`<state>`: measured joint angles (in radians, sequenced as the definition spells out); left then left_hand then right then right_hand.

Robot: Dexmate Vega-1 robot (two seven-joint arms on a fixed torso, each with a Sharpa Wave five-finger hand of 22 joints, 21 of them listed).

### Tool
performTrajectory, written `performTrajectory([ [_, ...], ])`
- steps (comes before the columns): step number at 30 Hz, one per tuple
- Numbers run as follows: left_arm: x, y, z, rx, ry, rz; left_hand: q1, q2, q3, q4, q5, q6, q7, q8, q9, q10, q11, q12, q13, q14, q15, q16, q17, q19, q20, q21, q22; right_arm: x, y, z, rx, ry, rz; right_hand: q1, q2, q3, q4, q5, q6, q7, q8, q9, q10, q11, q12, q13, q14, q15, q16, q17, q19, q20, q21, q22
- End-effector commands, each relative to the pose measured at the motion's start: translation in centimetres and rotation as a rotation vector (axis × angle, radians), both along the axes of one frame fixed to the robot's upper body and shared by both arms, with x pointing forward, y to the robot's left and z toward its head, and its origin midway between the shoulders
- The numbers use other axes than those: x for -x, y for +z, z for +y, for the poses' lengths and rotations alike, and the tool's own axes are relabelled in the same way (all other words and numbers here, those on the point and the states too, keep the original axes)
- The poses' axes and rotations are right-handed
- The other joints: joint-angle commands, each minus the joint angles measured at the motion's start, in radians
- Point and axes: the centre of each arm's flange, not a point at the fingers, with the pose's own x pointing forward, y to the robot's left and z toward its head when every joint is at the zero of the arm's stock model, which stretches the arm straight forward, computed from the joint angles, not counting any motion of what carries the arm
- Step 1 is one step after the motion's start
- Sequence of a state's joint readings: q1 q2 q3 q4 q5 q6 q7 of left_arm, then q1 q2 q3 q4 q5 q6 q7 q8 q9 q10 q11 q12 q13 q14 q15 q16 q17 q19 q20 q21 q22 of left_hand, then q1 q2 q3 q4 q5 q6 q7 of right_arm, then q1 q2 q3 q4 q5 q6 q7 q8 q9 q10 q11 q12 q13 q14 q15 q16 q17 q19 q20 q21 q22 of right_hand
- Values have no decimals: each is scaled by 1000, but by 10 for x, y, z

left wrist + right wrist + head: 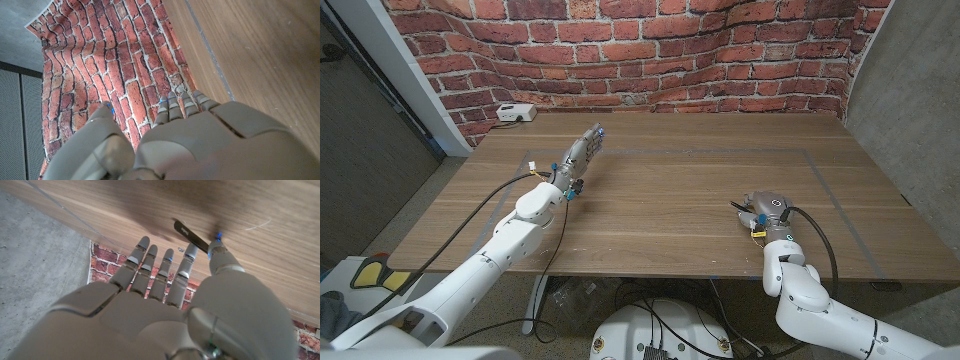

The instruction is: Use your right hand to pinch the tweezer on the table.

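Note:
The tweezer point(189, 235) is a thin dark metal strip just over the wooden table point(670, 200), near its front right. My right hand point(766, 210) is at it. The tweezer's near end sits between the thumb tip point(218, 247) and the nearest finger point(187, 260), which pinch it, while the other fingers stay straight. In the head view the tweezer point(737, 208) pokes out from the hand's left side. My left hand point(582, 152) is raised over the table's back left, fingers straight and together, holding nothing, as also seen on the left hand point(200, 140).
A white box point(516, 113) with a cable sits at the table's back left corner, against the brick wall point(650, 45). Thin tape lines point(825, 180) mark a rectangle on the tabletop. A grey wall panel point(910, 100) stands to the right.

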<state>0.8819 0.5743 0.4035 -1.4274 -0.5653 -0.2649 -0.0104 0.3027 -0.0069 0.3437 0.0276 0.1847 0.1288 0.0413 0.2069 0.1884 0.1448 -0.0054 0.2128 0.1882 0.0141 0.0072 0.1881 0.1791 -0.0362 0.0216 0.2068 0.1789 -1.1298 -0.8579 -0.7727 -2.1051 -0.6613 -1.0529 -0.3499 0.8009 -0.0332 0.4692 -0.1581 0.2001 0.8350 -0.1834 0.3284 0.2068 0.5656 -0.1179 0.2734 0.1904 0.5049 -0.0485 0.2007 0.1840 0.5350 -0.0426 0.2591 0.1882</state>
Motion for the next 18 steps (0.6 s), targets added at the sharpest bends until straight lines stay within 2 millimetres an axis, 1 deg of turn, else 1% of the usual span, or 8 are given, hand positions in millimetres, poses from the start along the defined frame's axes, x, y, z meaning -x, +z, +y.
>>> performTrajectory([
  [1,-1,-2,-2,2,3,4,5,-6,-2,-6,0,10,1,-2,2,2,-1,-5,3,9,-3,-2,3,-5,4,0,6,-4,-4,-4,-11,1,-19,14,4,6,1,4,25,-6,10,4,22,-9,7,2,21,-19,6,5,24,-3,10,5],
  [3,-1,-2,-3,3,2,5,6,-6,-3,-6,0,11,2,-2,2,3,-2,-5,3,9,-3,-2,3,-5,5,0,6,-6,-6,-5,-11,1,-20,17,5,7,1,4,33,-9,12,4,27,-17,8,1,31,-22,8,5,29,-5,12,5],
  [8,0,-3,-4,3,5,5,6,-5,-3,-6,0,11,1,-2,2,4,-1,-5,3,9,-2,-2,3,-6,6,0,6,-10,-12,-6,-2,3,-10,22,5,9,-1,4,39,-12,13,3,35,-22,9,1,40,-25,7,4,36,-7,15,5],
  [10,1,-3,-4,5,7,5,6,-5,-3,-6,0,11,1,-2,2,3,-2,-5,3,9,-2,-2,3,-6,6,0,6,-11,-13,-6,-1,6,-9,23,6,10,-1,4,45,-16,15,3,36,-23,9,1,43,-25,7,4,36,-8,15,5],
  [16,1,-3,-5,8,8,4,6,-5,-4,-6,0,10,0,-3,2,3,-1,-6,3,8,-3,-2,3,-6,7,0,6,-13,-14,-7,2,15,-16,27,7,11,1,4,73,-31,24,3,53,-41,11,1,58,-33,7,5,46,-11,18,5],
  [18,2,-3,-5,8,7,3,6,-5,-4,-6,0,10,0,-3,2,2,-1,-6,3,8,-3,-2,3,-6,7,0,6,-13,-14,-7,1,19,-20,27,7,11,1,3,78,-33,25,3,57,-39,12,0,65,-32,7,5,48,-12,19,6],
])
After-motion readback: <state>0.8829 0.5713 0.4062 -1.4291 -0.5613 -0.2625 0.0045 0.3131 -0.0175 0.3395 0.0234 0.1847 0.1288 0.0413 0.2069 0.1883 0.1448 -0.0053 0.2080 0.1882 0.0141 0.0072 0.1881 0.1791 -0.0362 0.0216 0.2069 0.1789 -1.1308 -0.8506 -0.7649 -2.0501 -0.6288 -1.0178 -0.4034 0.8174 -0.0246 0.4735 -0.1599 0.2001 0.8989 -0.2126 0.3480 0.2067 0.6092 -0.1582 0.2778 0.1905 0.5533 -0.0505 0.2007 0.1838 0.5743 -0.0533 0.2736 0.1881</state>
